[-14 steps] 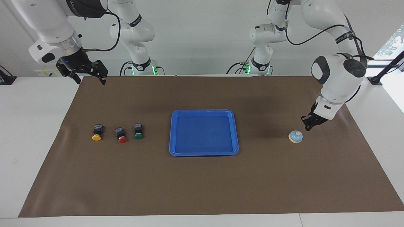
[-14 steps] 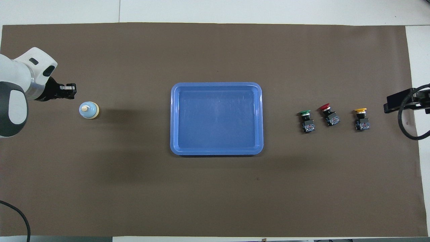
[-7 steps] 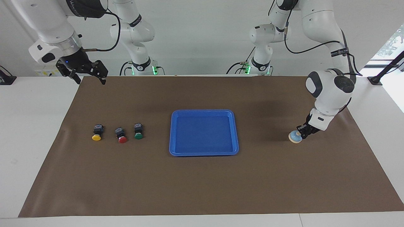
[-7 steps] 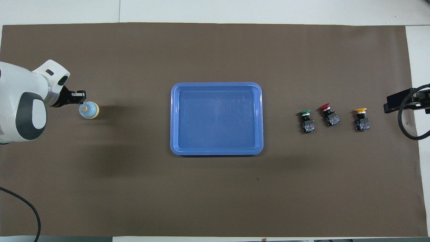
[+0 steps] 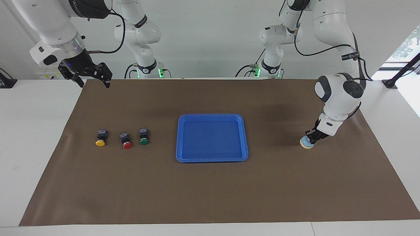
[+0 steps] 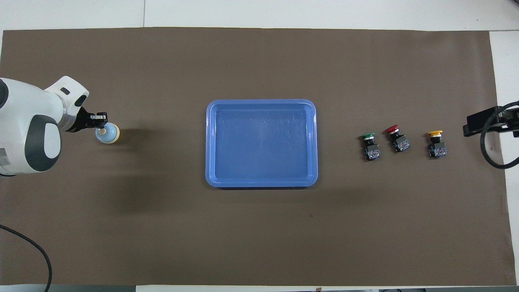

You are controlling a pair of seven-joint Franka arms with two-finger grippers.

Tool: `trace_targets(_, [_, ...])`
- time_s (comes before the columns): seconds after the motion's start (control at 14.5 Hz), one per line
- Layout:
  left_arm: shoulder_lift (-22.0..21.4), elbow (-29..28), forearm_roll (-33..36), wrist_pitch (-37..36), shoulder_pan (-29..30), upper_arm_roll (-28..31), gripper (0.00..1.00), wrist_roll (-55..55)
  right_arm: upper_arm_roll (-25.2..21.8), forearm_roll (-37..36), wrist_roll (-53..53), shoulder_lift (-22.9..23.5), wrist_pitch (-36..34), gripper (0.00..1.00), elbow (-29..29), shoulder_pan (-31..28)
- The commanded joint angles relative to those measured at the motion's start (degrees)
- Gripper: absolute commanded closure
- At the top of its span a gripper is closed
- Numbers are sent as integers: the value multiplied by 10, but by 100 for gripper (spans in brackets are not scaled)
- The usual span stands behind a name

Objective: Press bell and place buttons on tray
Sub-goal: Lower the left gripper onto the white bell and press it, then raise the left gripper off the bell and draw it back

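The light-blue bell (image 5: 305, 143) (image 6: 110, 135) stands on the brown mat toward the left arm's end of the table. My left gripper (image 5: 310, 137) (image 6: 101, 123) is shut, and its tips rest on the bell's top, hiding the knob in the facing view. The yellow button (image 5: 100, 138) (image 6: 436, 143), red button (image 5: 126, 140) (image 6: 397, 138) and green button (image 5: 143, 137) (image 6: 369, 147) lie in a row toward the right arm's end. The blue tray (image 5: 211, 115) (image 6: 261, 101) sits mid-table with nothing in it. My right gripper (image 5: 94, 83) (image 6: 471, 125) waits open, raised over the middle of the mat's edge at the right arm's end.
A brown mat (image 5: 210, 193) covers most of the white table. A black cable (image 6: 488, 152) loops down from the right arm beside the yellow button. Wide stretches of bare mat lie between the tray and the bell and between the tray and the buttons.
My left arm has lowered, bringing its shut gripper from just above the bell down onto the bell's top. The right arm, the buttons and the tray have not moved.
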Motion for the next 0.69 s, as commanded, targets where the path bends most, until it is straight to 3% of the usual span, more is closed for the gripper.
trace_targets(0.0, [-4, 27, 10, -46, 0, 1, 100, -5, 3, -4, 5, -14, -3, 0, -15, -3])
trace_targets(0.14, [-8, 70, 10, -120, -1, 1, 100, -5, 3, -4, 5, -15, -3, 0, -15, -3])
trace_targets(0.21, [-15, 83, 10, -159, -4, 0, 88, -5, 3, -4, 5, -14, -3, 0, -15, -3])
trace_targets(0.28, [-27, 96, 10, -190, -7, -2, 69, -5, 3, -4, 5, -14, -3, 0, -15, -3])
trace_targets(0.34, [-34, 103, 10, -212, -13, -2, 46, -5, 3, -4, 5, -14, -3, 0, -15, -3])
trace_targets(0.41, [-48, 106, 10, -231, -18, -2, 12, -9, 3, -5, 5, -14, -3, 0, -15, -3])
trace_targets(0.48, [-62, 106, 10, -246, -21, -2, 0, -11, 3, -5, 5, -14, -3, 0, -15, -3])
trace_targets(0.62, [-104, 105, 9, -283, -22, -4, 0, -12, 3, -5, 5, -14, -3, 0, -15, -3])
